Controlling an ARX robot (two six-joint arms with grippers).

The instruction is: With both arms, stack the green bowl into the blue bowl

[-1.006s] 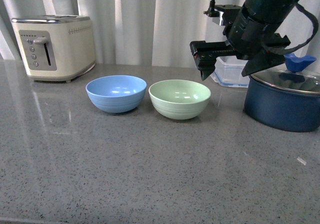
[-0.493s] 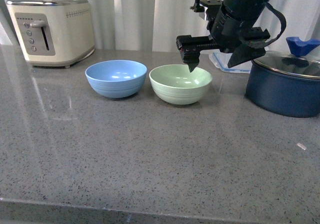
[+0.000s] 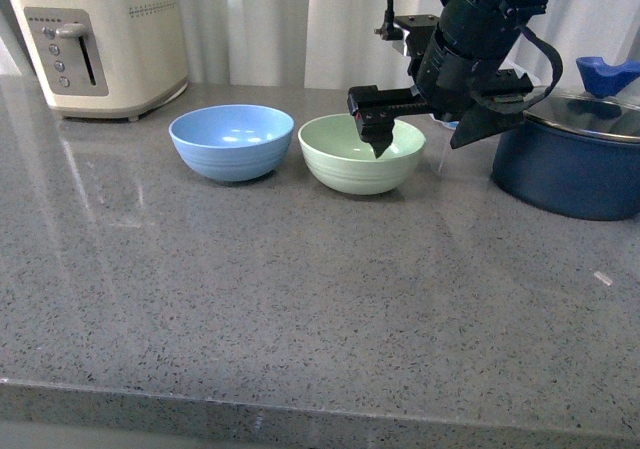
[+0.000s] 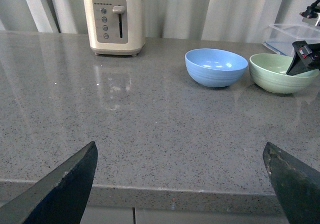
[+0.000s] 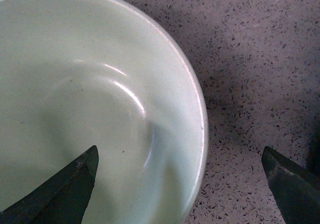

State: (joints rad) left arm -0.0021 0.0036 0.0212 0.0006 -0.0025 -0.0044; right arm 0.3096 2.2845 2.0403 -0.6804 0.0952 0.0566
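The pale green bowl (image 3: 345,169) stands on the grey counter just right of the light blue bowl (image 3: 231,141); the two sit close side by side, both upright and empty. My right gripper (image 3: 418,149) hangs open straddling the green bowl's right rim, one finger inside the bowl and the other outside it. In the right wrist view the green bowl (image 5: 75,99) fills the left part of the frame, its rim running between the open right gripper (image 5: 180,184). My left gripper (image 4: 182,184) is open over the counter's front edge, far from the blue bowl (image 4: 216,67) and green bowl (image 4: 275,74).
A cream toaster (image 3: 100,44) stands at the back left. A dark navy pot with a glass lid (image 3: 570,169) sits right of the green bowl, close to the right arm. A clear plastic container (image 4: 295,34) is behind it. Curtains hang at the back.
My right gripper has come down and leftward from above the pot side onto the green bowl's right rim. Both bowls have stayed in place.
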